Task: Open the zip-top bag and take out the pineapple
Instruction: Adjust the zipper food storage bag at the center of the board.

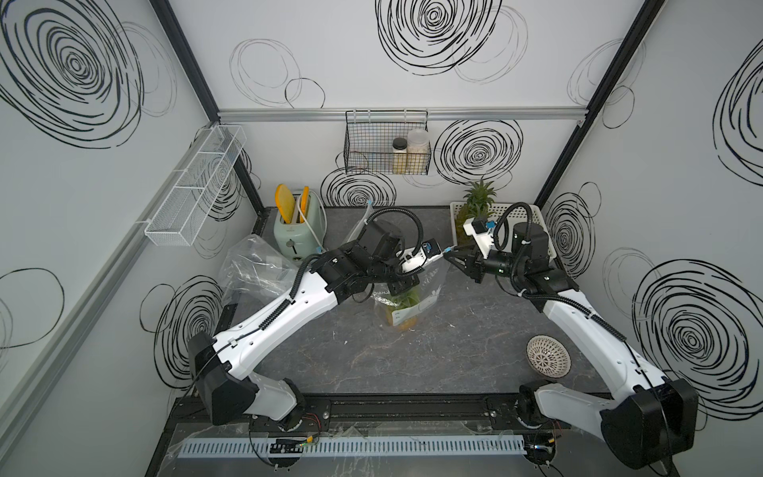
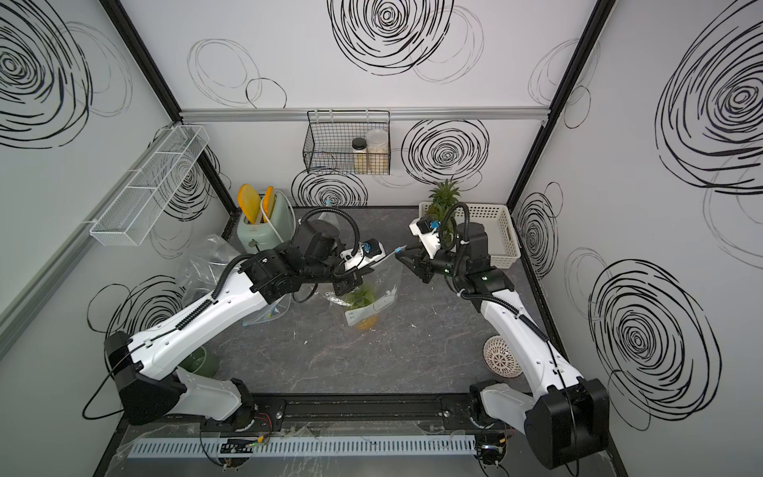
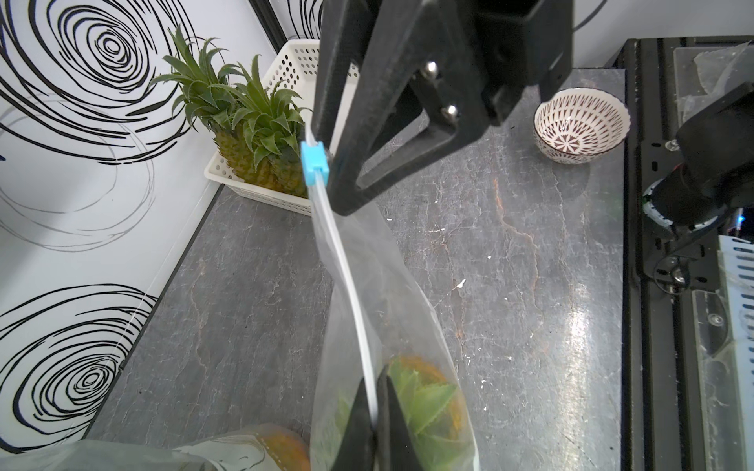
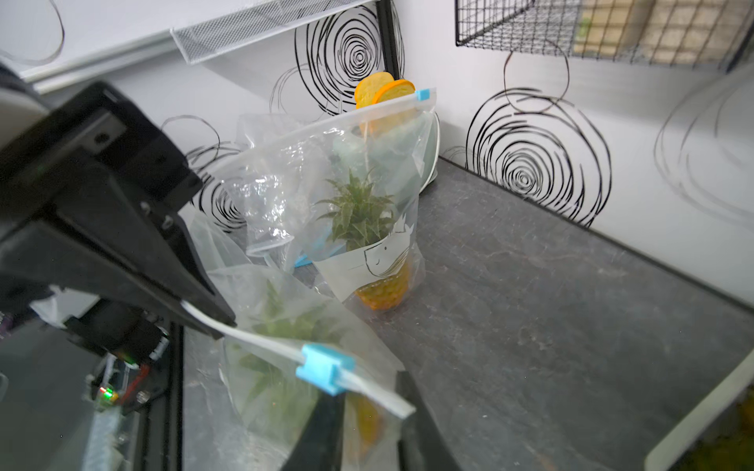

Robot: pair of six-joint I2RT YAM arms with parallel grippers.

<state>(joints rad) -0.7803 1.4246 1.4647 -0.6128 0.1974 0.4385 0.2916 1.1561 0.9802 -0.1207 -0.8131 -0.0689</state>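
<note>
Two grippers noted: left gripper (image 3: 374, 401) clamps the zip-top bag's (image 3: 367, 285) seal; right gripper (image 1: 449, 255), at its two o'clock, closure unclear.

Both top views look steeply down from high above the dark grey marbled counter (image 1: 371, 363), facing the white back wall (image 1: 330, 62), far enough to show the whole workspace. The left wrist camera sits close behind the left claw (image 3: 375, 391), looking toward the white perforated plastic basket (image 3: 293, 61). The right wrist camera, close behind the right claw (image 4: 367, 395), faces the black wire wall basket (image 4: 510, 24). Both wrist views share the clear plastic zip-top bag (image 3: 379, 310) with its blue slider (image 3: 314, 163).
</note>
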